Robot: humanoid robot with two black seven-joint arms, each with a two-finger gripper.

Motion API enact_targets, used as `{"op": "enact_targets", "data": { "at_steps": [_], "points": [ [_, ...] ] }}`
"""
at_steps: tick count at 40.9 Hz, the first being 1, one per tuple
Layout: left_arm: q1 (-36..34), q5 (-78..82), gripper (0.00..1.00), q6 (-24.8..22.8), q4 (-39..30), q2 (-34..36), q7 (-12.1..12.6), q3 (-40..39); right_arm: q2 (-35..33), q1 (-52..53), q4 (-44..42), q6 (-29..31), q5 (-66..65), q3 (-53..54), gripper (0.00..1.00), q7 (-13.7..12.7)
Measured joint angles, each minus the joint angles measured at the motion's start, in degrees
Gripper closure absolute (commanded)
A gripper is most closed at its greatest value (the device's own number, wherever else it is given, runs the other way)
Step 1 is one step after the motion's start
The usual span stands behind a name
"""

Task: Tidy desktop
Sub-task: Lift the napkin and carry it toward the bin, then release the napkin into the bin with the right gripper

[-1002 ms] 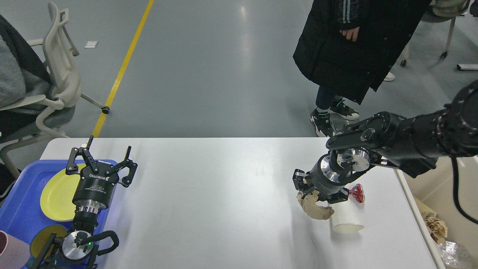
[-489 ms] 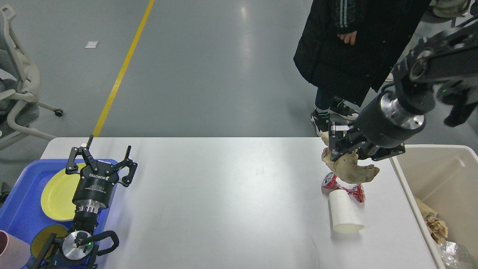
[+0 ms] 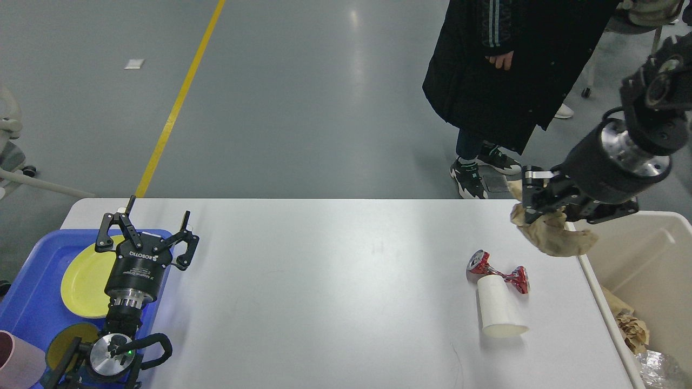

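right gripper (image 3: 546,208) clamps paper wad (image 3: 554,237) above desktop (image 3: 324,281) right edge; bin (image 3: 649,259) lies just right. left gripper (image 3: 146,237) open, idle.

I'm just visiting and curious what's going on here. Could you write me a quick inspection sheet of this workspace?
Surface: white desktop, mostly bare.
Job's things: crumpled brown paper held in the air near the beige bin.
Clutter: crushed red can and tipped white paper cup, touching.
Tools: right tool shut on the paper; left tool open, holding nothing, above the blue tray with a yellow plate.
Cables: short black loop at the left tool's wrist.
Surroundings: person in black coat beyond the far edge.
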Motion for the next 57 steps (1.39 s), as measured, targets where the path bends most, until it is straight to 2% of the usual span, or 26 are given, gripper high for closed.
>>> {"op": "enact_targets", "data": {
  "at_steps": [6,14,20,26,31,39,43,47,50,57],
  "points": [
    [0.0,0.0,0.04,0.0,0.0,0.0,0.0,0.0,-5.2,-7.2,-4.4,-7.1,0.2,-7.0,1.0,-0.1],
    [0.0,0.0,0.04,0.0,0.0,0.0,-0.1,0.0,-14.6,-19.2,-13.7,-14.0,0.1,-9.0,1.0,-0.3],
    [0.0,0.0,0.04,0.0,0.0,0.0,-0.1,0.0,-20.8,-31.6,-24.8,-15.1,0.2,-5.4,1.0,-0.3],
    [0.0,0.0,0.04,0.0,0.0,0.0,-0.1,0.0,-23.6,-51.7,-40.7,-15.3,1.5,4.6,1.0,-0.3],
    [0.0,0.0,0.04,0.0,0.1,0.0,-0.1,0.0,-23.6,-69.0,-54.4,-17.1,2.4,16.0,1.0,-0.3],
    [0.0,0.0,0.04,0.0,0.1,0.0,-0.1,0.0,-18.9,-87.1,-68.6,-24.8,2.4,25.5,1.0,-1.6],
    [0.0,0.0,0.04,0.0,0.1,0.0,-0.1,0.0,-15.8,-92.5,-74.5,-28.0,2.5,27.2,1.0,-2.8],
    [0.0,0.0,0.04,0.0,0.1,0.0,-0.1,0.0,-11.1,-99.9,-82.6,-31.1,2.5,30.6,1.0,-5.2],
    [0.0,0.0,0.04,0.0,0.1,0.0,-0.1,0.0,-9.0,-103.1,-85.4,-31.7,2.5,33.1,1.0,-6.7],
    [0.0,0.0,0.04,0.0,0.1,0.0,-0.1,0.0,-6.7,-105.5,-87.1,-33.6,2.5,34.2,1.0,-8.5]
  ]
}}
